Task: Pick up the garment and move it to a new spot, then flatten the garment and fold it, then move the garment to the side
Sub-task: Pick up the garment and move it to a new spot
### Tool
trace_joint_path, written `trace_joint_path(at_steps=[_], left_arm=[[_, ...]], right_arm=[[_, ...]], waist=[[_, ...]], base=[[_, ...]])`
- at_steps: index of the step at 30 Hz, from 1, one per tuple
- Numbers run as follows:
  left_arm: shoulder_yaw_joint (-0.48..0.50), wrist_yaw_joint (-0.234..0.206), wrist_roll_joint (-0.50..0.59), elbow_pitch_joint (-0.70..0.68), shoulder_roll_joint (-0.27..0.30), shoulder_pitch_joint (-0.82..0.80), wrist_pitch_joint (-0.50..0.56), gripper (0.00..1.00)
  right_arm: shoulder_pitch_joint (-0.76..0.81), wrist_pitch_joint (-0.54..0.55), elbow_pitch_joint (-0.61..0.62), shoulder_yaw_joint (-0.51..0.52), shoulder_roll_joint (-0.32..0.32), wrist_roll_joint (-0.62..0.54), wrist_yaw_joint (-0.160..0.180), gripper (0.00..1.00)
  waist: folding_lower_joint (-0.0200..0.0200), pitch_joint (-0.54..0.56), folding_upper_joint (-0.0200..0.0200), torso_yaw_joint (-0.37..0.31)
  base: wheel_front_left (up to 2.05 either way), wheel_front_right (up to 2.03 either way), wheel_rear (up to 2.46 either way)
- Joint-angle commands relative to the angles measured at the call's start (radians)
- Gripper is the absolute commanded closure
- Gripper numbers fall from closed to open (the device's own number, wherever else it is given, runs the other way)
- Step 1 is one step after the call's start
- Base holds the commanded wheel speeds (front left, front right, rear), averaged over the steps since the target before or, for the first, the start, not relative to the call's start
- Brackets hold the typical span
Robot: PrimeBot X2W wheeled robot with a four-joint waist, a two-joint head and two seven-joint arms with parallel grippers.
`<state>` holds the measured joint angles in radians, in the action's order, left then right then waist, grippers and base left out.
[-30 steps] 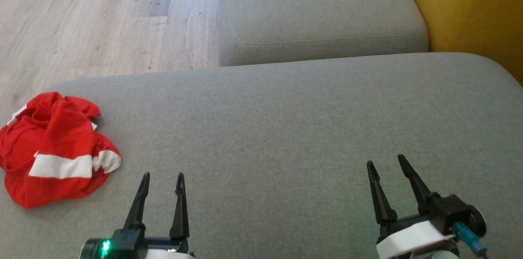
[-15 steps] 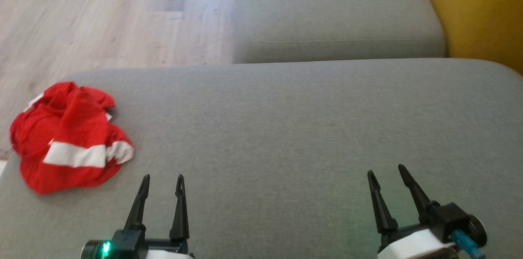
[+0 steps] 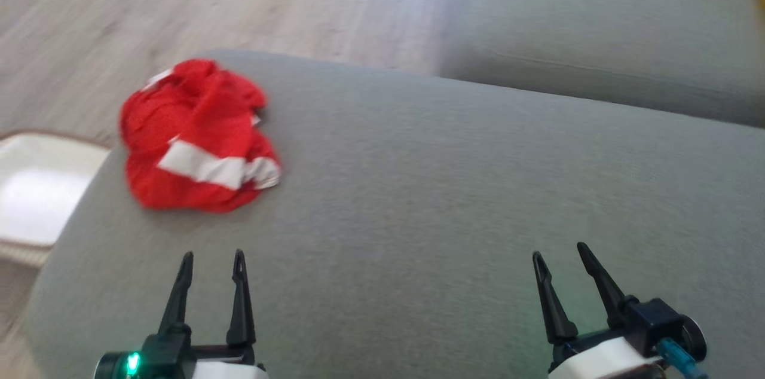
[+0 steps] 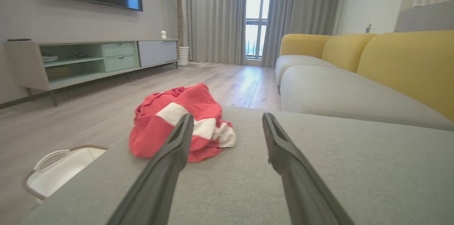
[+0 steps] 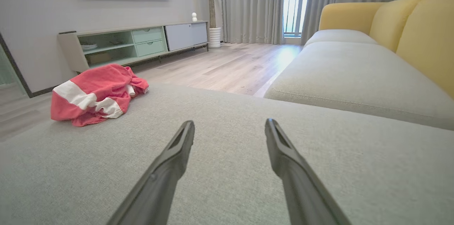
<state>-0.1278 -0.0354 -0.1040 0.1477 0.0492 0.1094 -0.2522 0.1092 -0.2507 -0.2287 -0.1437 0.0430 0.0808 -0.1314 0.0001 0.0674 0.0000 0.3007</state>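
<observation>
Crumpled red garment with a white band (image 3: 197, 137) lies heaped near the far left corner of the grey fabric sofa cushion (image 3: 478, 188). Left gripper (image 3: 213, 253) and right gripper (image 3: 559, 250) stand with fingers apart, empty, clear of it. Nothing is done yet: pickup, flattening, folding and setting aside all remain.

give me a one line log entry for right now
stage: pre-grasp | garment: crumpled, left end of cushion | left gripper: open, empty | right gripper: open, empty
</observation>
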Motion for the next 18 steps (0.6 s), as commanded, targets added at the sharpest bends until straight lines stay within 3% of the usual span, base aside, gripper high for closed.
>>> trace_joint_path(at_steps=[1, 9, 18], left_arm=[[0.033, -0.004, 0.009, -0.038, 0.001, -0.041, -0.010, 0.00], [0.079, -0.016, 0.014, -0.056, 0.001, -0.037, -0.010, 0.00], [0.134, -0.013, 0.045, -0.094, 0.025, -0.111, -0.010, 0.00]], right_arm=[[-0.050, -0.011, 0.034, -0.020, 0.007, 0.006, 0.001, 0.00], [-0.058, -0.011, 0.033, -0.021, 0.007, 0.001, 0.001, 0.00], [-0.084, -0.011, 0.035, 0.005, 0.010, -0.053, 0.001, 0.00]], waist=[[-0.0001, -0.017, 0.0000, 0.062], [-0.0001, -0.043, 0.0000, 0.186], [-0.0001, -0.120, 0.0000, 0.206]], base=[[0.00, 0.00, 0.00], [0.00, 0.00, 0.00], [0.00, 0.00, 0.00]])
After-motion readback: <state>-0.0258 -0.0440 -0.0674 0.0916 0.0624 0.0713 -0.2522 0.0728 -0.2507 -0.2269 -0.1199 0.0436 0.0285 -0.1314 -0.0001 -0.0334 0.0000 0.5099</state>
